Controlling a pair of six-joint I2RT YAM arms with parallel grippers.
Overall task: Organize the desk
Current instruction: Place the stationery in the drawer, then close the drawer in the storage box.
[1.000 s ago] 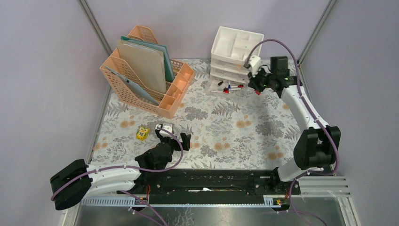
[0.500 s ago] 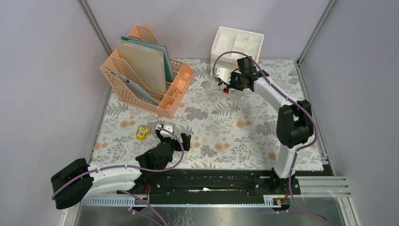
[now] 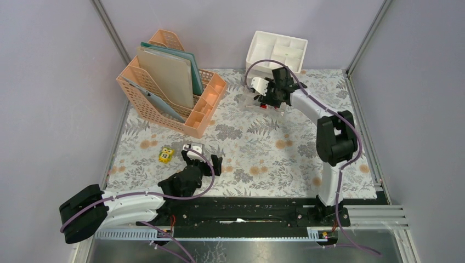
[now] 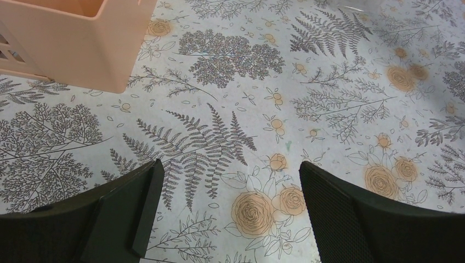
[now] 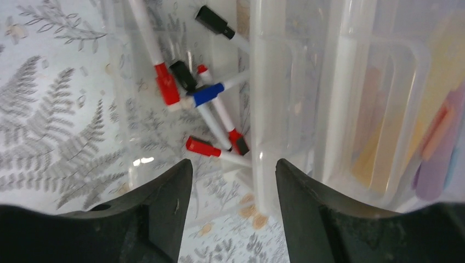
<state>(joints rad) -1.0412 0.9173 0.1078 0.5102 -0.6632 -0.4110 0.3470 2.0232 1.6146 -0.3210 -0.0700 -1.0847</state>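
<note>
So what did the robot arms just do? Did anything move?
The right arm swung left from beside the white three-drawer plastic unit to its front. The right gripper, open and empty, now hangs over the pulled-out clear drawer of marker pens. The left gripper, small yellow cube and peach plastic file rack stayed put.

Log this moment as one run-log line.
left gripper: open, empty, above desk | right gripper: open, at drawer holding markers | yellow cube: on desk

Desk [image 3: 263,139] w/ matt printed cloth
</note>
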